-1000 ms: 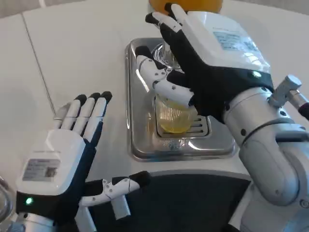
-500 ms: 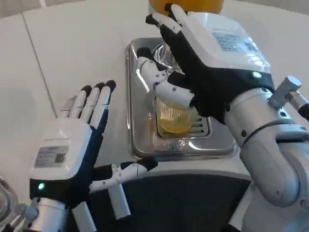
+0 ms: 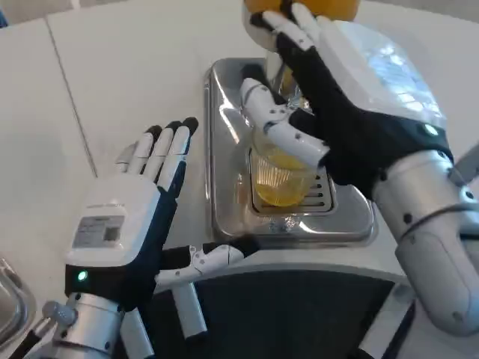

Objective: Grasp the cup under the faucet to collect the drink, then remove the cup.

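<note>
A clear ribbed cup holding yellow drink stands on the slotted grate of the silver drip tray. My right hand is up at the faucet above it, the thumb and fingers spread. The faucet above the cup is mostly hidden behind that hand. My left hand hovers over the white table left of the tray, palm down, fingers spread, thumb pointing toward the tray's front corner, holding nothing.
The orange drink tank rises at the top edge behind the tray. A dark panel lies along the front below the tray. A metal rim shows at the bottom left.
The whole picture has shifted a little to the right. My left hand has moved a little toward the tray. My right hand stays at the faucet above the cup.
</note>
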### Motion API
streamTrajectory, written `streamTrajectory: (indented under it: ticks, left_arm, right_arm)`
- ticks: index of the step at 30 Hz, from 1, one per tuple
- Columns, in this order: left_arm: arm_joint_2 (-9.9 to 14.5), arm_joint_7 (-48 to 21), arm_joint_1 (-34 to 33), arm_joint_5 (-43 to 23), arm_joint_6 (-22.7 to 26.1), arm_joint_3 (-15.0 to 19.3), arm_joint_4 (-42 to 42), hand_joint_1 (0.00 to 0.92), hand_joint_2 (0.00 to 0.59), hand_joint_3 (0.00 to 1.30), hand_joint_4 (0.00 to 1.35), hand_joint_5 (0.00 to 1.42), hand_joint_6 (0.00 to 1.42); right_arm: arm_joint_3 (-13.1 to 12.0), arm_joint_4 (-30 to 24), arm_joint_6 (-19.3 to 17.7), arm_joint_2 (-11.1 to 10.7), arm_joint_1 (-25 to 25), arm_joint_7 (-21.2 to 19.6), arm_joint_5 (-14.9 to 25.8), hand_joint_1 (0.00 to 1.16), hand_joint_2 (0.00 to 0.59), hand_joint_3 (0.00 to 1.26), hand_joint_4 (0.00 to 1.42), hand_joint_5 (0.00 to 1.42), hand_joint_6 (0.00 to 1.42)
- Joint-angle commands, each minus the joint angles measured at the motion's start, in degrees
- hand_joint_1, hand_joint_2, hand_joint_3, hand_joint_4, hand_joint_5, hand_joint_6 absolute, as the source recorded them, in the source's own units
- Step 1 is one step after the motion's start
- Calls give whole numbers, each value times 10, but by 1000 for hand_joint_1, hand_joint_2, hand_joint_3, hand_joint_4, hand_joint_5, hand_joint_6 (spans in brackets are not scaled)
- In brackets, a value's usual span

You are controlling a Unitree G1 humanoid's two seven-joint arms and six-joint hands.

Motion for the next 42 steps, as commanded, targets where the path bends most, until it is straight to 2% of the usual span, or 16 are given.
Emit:
streamTrajectory:
  ticks: [1,5,7,9,10,13,18,21,23,25,28,30,32,36,39,42]
  left_arm:
    - [1,4,-8,-16,-8,-9,17,98,43,0,0,14,76]
    - [3,5,-15,-21,-9,-16,24,98,43,0,0,15,76]
    - [4,6,-17,-22,-10,-18,27,98,43,0,0,16,76]
    - [4,8,-19,-23,-11,-19,30,98,43,0,0,16,76]
    - [3,9,-20,-25,-11,-18,33,98,43,0,0,16,76]
    - [4,12,-23,-30,-13,-18,40,98,43,0,0,16,76]
    - [2,11,-32,-40,-16,-23,54,99,44,0,0,18,76]
    - [1,11,-39,-43,-20,-27,63,101,45,0,0,22,76]
    - [1,12,-45,-44,-23,-32,69,104,45,0,0,24,76]
    - [1,12,-51,-45,-26,-36,74,113,44,0,0,36,86]
    - [-1,25,-65,-44,-37,-43,89,116,44,0,0,58,111]
    - [-3,30,-74,-44,-41,-47,99,116,44,0,0,63,113]
    - [-5,34,-83,-44,-44,-50,106,116,44,0,0,71,126]
    - [-6,38,-97,-49,-45,-54,119,124,42,0,0,82,130]
    - [-6,38,-105,-58,-46,-53,130,127,42,0,0,85,131]
    - [-7,44,-112,-66,-50,-52,139,130,41,0,0,135,176]
  right_arm:
    - [-4,-11,22,55,36,-49,26,0,579,41,0,0,0]
    - [-3,-20,37,61,46,-91,45,0,583,1,0,0,0]
    - [5,-34,40,70,61,-140,58,2,585,0,0,0,0]
    - [19,-55,27,78,89,-217,76,38,586,0,0,0,0]
    - [24,-61,22,77,98,-243,83,40,586,0,0,0,0]
    - [40,-72,22,74,109,-287,99,40,584,0,0,0,0]
    - [55,-92,36,79,116,-301,100,39,575,0,0,0,0]
    - [59,-107,36,69,118,-284,93,42,571,0,0,0,0]
    - [60,-131,27,49,135,-257,91,54,552,0,0,0,0]
    - [61,-153,15,34,158,-238,89,119,526,0,0,0,0]
    - [61,-184,-32,2,241,-249,90,218,480,0,0,0,0]
    - [49,-188,-68,-3,289,-268,98,280,463,0,0,0,0]
    - [16,-188,-119,-14,343,-292,125,290,461,0,0,0,0]
    - [-63,-188,-237,-29,445,-327,196,294,455,0,0,0,0]
    - [-138,-188,-333,-55,546,-351,261,295,452,0,0,0,0]
    - [-190,-188,-395,-74,623,-364,306,297,450,0,0,0,0]
